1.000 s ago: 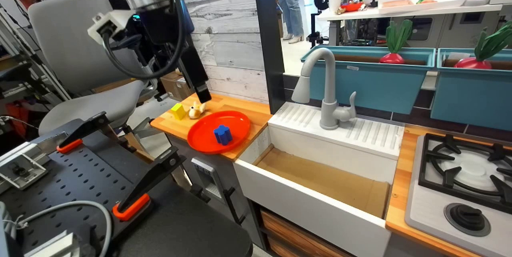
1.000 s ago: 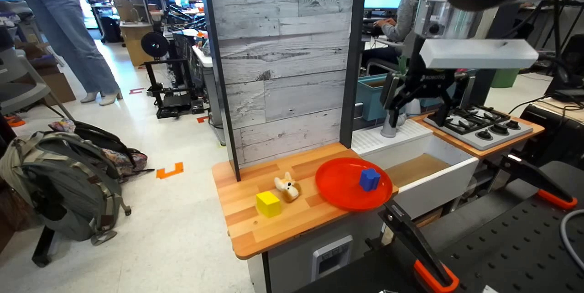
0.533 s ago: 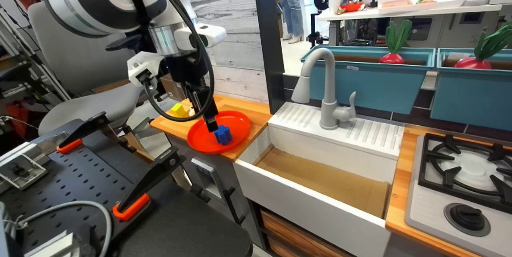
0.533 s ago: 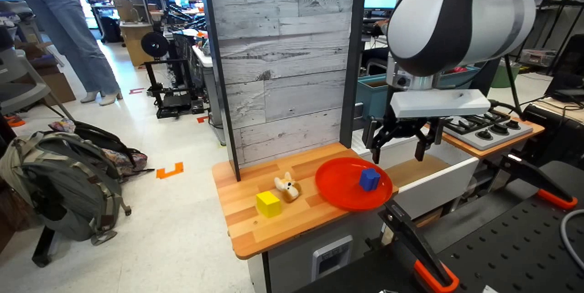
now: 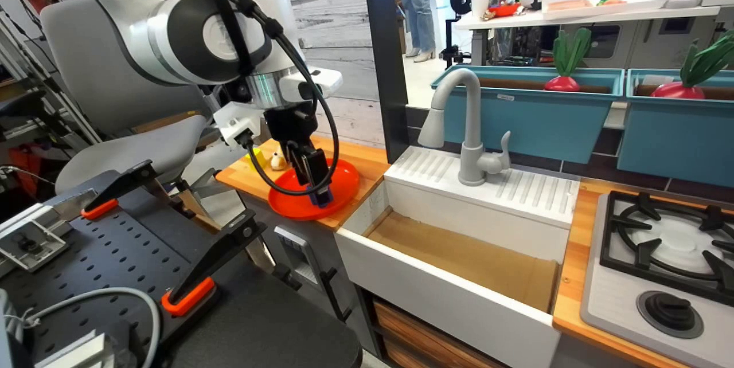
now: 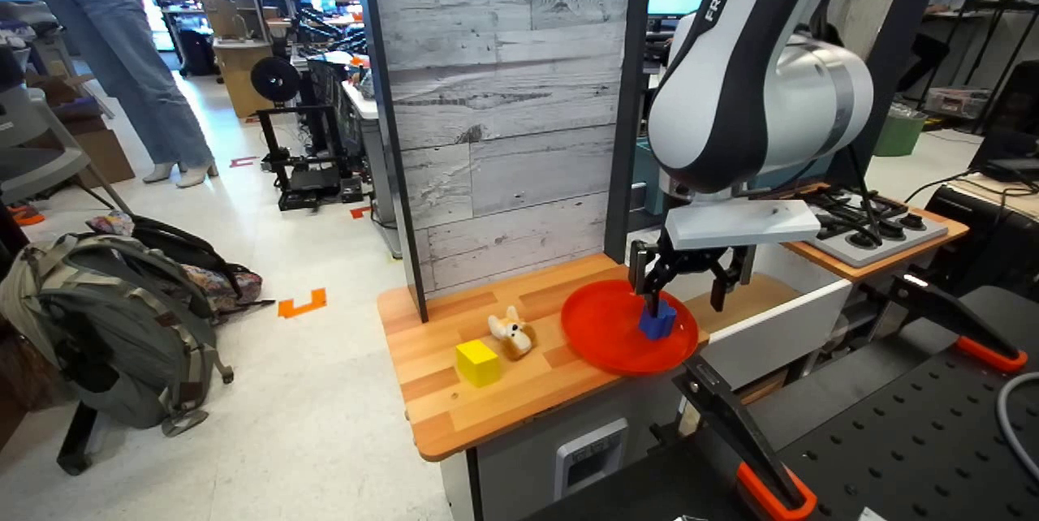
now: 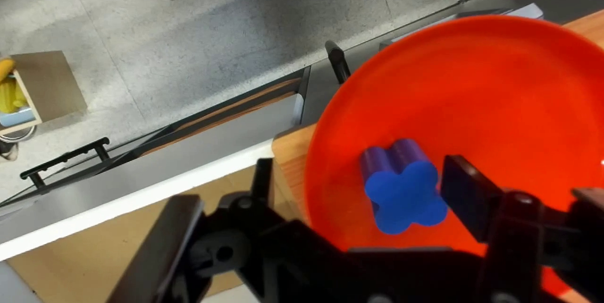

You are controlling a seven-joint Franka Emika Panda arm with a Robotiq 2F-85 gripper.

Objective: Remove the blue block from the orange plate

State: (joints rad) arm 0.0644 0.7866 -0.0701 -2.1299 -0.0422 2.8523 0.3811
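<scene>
The blue block (image 7: 406, 197) is a small clover-shaped block standing upright on the orange-red round plate (image 7: 500, 86). In an exterior view the block (image 6: 658, 323) stands toward the sink side of the plate (image 6: 597, 334). My gripper (image 7: 358, 166) is open, with its fingers on either side of the block. In the wrist view the right finger is close beside the block; I cannot tell whether it touches. The left finger is well apart from it, over the plate's edge and sink. In an exterior view the gripper partly hides the block (image 5: 322, 199).
The plate sits on a wooden counter (image 6: 503, 415) with a yellow block (image 6: 477, 363) and a small plush toy (image 6: 513, 334). A white sink (image 5: 453, 310) with a grey faucet (image 5: 472, 127) adjoins it. A panelled wall (image 6: 511, 115) stands behind. A black clamp (image 6: 743, 432) is near the front.
The arm has come down and moved over to the plate, bringing the open gripper from high above to around the blue block. The block and plate have not moved.
</scene>
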